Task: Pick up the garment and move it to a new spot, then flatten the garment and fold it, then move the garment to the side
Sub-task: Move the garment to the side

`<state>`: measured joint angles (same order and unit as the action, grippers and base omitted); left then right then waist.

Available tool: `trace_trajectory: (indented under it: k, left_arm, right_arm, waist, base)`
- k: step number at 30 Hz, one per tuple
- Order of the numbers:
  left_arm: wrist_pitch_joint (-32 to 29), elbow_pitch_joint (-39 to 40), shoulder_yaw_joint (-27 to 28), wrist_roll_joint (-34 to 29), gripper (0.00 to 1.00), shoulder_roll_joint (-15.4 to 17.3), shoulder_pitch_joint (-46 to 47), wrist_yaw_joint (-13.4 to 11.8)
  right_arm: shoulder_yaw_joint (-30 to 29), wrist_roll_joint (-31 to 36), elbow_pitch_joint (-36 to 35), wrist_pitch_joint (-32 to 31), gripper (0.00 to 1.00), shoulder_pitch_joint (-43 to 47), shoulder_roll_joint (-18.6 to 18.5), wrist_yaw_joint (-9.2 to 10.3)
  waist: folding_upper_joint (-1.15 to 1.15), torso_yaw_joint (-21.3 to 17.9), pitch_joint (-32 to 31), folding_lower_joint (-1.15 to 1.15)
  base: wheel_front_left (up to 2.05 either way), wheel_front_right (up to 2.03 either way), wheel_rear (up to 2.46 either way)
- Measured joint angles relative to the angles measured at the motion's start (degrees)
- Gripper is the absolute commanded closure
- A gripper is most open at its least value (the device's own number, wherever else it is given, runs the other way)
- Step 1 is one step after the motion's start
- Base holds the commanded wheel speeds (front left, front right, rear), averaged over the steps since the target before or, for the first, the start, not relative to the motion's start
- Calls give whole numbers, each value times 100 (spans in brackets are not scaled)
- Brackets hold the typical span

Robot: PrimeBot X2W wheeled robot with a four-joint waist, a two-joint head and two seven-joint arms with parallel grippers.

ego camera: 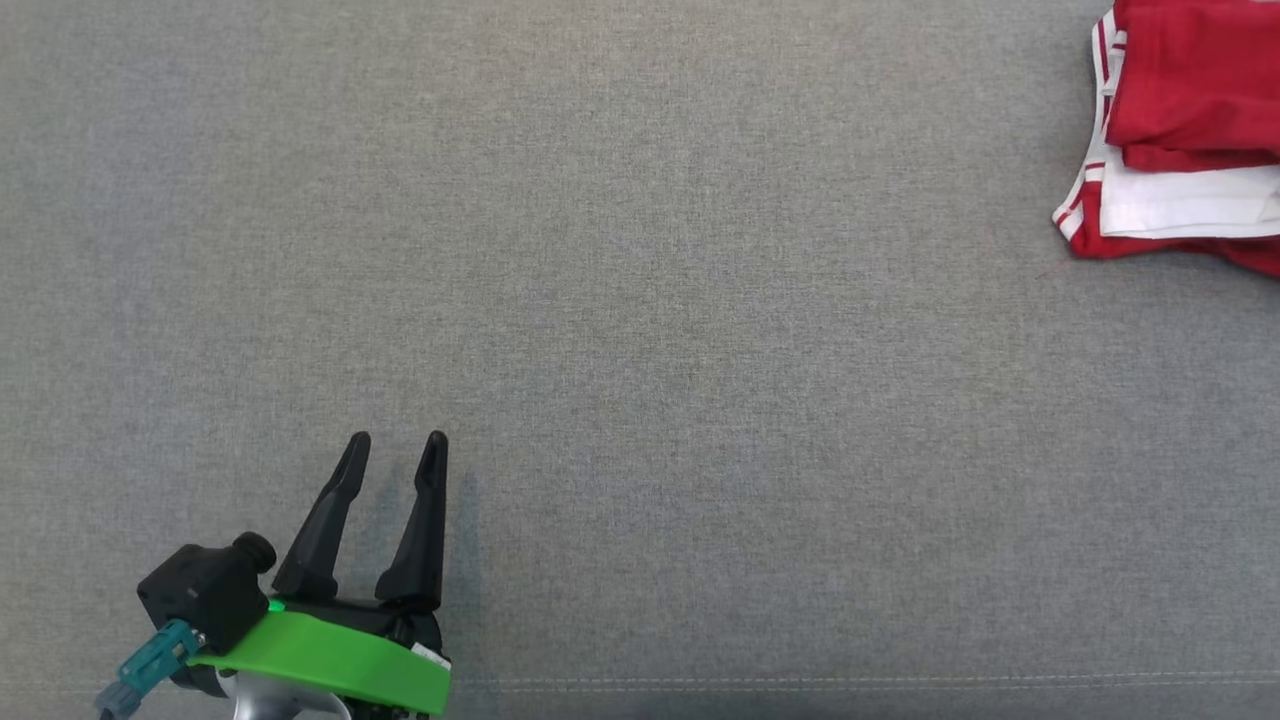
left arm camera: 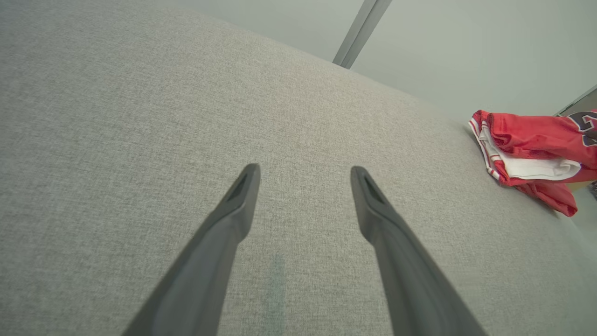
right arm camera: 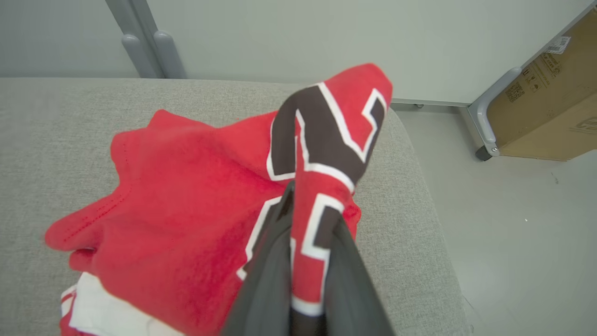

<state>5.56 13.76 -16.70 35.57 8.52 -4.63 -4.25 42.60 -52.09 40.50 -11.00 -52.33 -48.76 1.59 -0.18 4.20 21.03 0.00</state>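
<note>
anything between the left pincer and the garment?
Nothing there: bare grey upholstery runs from the left pincer to the red garment. The head view and the left wrist view both show it.

Soft, even, bright light fills all three views, with no glare or hard highlights. In the head view the grey woven fabric surface (ego camera: 700, 350) is sharp and uniformly lit, dimming a little along the bottom edge. The left gripper (ego camera: 398, 440) at lower left throws only a faint, blurred shadow just to its right. In the left wrist view a pale shadow streak lies at bottom centre, the near fingers (left arm camera: 200, 280) look soft, and the wide lens bows the surface's far edge. In the right wrist view the red garment with white trim and dark lettering (right arm camera: 186, 200) is slightly soft near the lens, and the right gripper (right arm camera: 311, 219) at the bottom edge is out of focus.
</note>
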Motion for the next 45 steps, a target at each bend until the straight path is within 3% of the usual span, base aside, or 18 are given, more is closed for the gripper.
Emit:
trace_trajectory:
  k: [5,6,10,11,12,22,34,41,45]
  left_arm:
    - [-59,142,22,-63,0,66,12,-41]
    - [-77,164,35,-64,0,79,19,-43]
    - [-124,188,107,-104,0,142,24,-57]
    - [-126,192,118,-104,0,143,27,-57]
    - [-134,199,118,-105,0,143,30,-57]
    - [-198,261,158,-145,0,148,79,-83]
    - [-112,56,116,-43,0,36,249,-29]
    - [104,-383,64,58,0,-110,465,120]
    - [446,-623,277,-97,0,-171,527,68]
  right_arm:
    - [40,286,277,252,100,24,1,305]
    - [38,299,336,313,93,35,15,316]
    - [31,322,520,494,47,98,276,408]
    - [31,321,563,537,16,127,358,409]
    - [30,321,615,556,0,146,414,420]
    - [-88,311,1154,954,0,377,623,508]
    - [-202,534,870,1827,0,-62,790,508]
    - [100,920,411,2439,0,-100,1125,390]
    - [207,979,70,2517,0,-52,1604,299]
  waist:
    - [0,-4,187,0]
    - [0,-9,222,0]
    - [0,-72,324,0]
    - [0,-97,338,0]
    - [0,-121,351,0]
    - [0,-416,373,0]
    - [0,-785,-15,0]
    - [0,-977,-537,0]
    - [0,-1062,-910,0]
  base:
    - [0,0,0]
    - [0,0,0]
    - [0,0,0]
    - [0,0,0]
    - [0,0,0]
    - [0,0,0]
    - [0,0,0]
    - [0,0,0]
    - [0,0,0]
